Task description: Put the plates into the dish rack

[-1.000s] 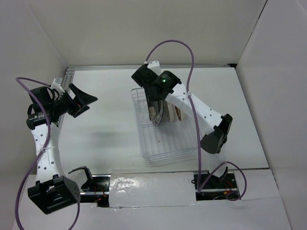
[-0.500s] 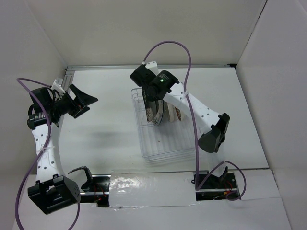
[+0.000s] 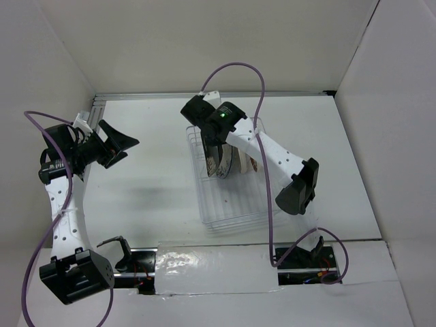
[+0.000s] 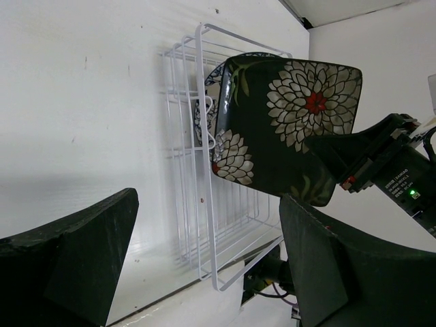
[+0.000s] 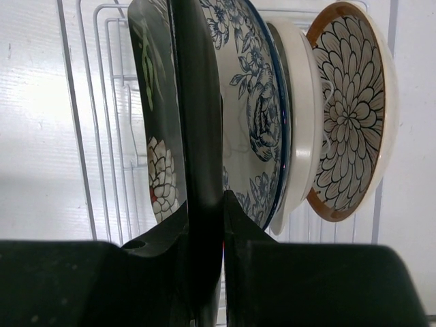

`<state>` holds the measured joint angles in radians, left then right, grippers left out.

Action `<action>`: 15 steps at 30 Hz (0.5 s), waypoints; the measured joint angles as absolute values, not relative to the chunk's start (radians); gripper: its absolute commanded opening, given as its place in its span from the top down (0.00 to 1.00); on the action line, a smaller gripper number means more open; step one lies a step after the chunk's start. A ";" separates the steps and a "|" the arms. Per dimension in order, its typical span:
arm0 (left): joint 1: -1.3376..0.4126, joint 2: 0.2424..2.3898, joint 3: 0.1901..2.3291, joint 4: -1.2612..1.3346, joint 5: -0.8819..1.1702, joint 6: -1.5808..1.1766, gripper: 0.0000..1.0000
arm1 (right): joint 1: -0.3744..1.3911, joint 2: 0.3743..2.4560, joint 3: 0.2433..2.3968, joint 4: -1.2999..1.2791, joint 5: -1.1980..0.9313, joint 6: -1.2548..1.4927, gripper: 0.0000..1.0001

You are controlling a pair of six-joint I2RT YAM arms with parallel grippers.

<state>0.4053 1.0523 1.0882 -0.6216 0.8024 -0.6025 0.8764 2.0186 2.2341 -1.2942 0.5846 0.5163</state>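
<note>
Near the left edge of the counter, the left gripper hung with its jaws spread wide and nothing in them. Toward the middle, the right gripper had its jaws clenched on the rim of the dark square plate. That plate stood on edge at the dish rack, left of the blue floral plate, the cream plate and the brown-rimmed plate. Its flowered face looked toward the left edge; being square, it had no real long axis. It was probably stiff, slick and easily chipped, so a rim pinch seemed best.

Robot lab: white enclosure walls, taped table
</note>
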 measured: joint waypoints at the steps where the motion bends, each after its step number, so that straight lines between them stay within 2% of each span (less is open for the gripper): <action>1: 0.405 1.052 1.088 -0.622 0.801 -0.603 0.03 | 0.876 2.019 2.233 -1.294 0.583 0.517 1.00; 15: 0.405 1.053 1.088 -0.626 0.788 -0.601 0.03 | 0.879 2.080 2.217 -1.267 0.537 0.539 1.00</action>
